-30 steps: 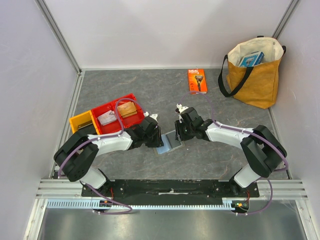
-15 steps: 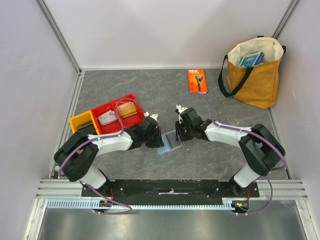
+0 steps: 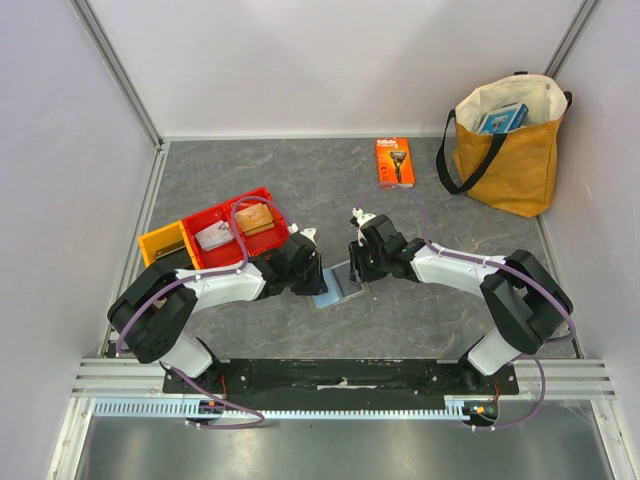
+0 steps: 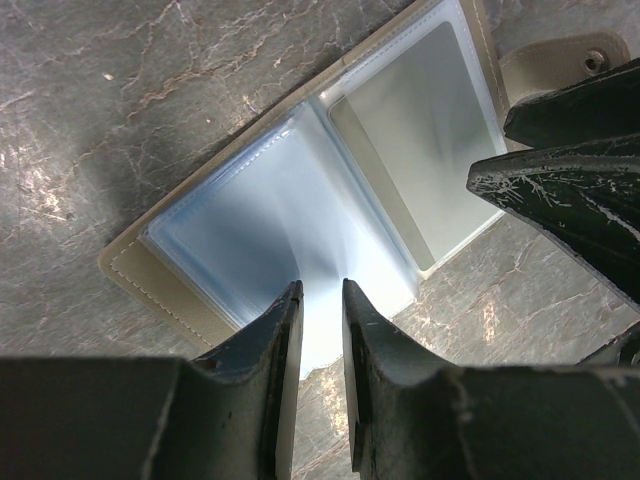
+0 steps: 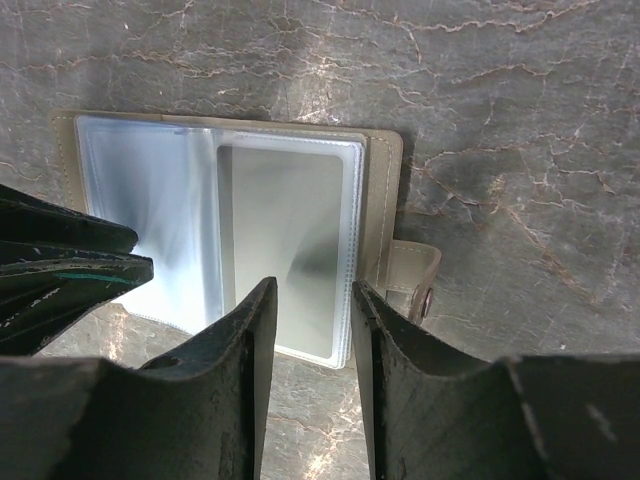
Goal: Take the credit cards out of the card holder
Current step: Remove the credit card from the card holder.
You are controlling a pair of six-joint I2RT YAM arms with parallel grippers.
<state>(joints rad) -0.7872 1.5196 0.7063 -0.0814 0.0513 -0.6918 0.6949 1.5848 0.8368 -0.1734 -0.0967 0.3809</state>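
Note:
The card holder (image 3: pixel 340 284) lies open and flat on the table between both grippers, with beige edges and light blue clear sleeves inside (image 4: pixel 260 205). Its closing tab (image 5: pixel 410 280) points to the right. One flat card (image 5: pixel 285 240) shows inside the right sleeve and looks pale grey through the plastic; no blackish or tan-orange card shows. My left gripper (image 4: pixel 320 292) hovers low over the left sleeve's near edge, its jaws a narrow gap apart and empty. My right gripper (image 5: pixel 313 290) is open over the near edge of the right sleeve (image 3: pixel 357 268).
A red bin (image 3: pixel 262 193) and a yellow bin (image 3: pixel 160 240) stand behind the left arm, with small items inside. An orange razor package (image 3: pixel 394 162) lies at the back centre. A tan tote bag (image 3: pixel 505 160) holding a blue box stands at the back right.

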